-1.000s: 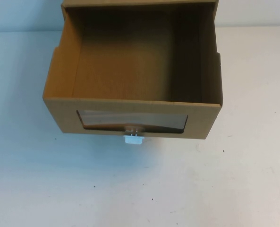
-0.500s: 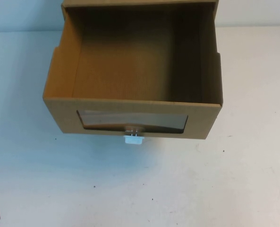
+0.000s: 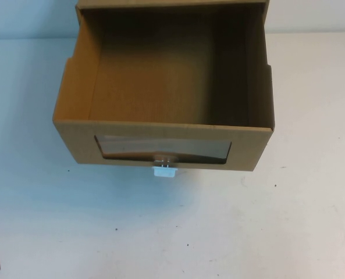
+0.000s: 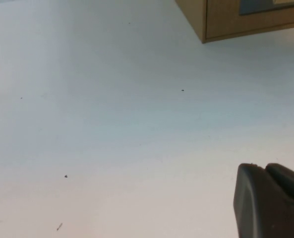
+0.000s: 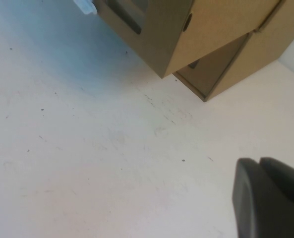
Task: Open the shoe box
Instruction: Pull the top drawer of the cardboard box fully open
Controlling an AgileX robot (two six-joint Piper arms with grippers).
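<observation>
Shoe box (image 3: 160,75) at the far middle of the white table (image 3: 248,232), its drawer slid out toward the robot and open on top.

At the near left edge sits the left gripper (image 4: 265,171), low over bare table and well apart from the box, fingers pressed together on nothing. In the middle, the drawer's front panel carries a clear window (image 3: 163,148) and a small white pull tab (image 3: 166,171) under it. The right gripper (image 5: 260,166), seen only from its wrist camera, hangs over the table off the box's corner, clamped shut and holding nothing.
</observation>
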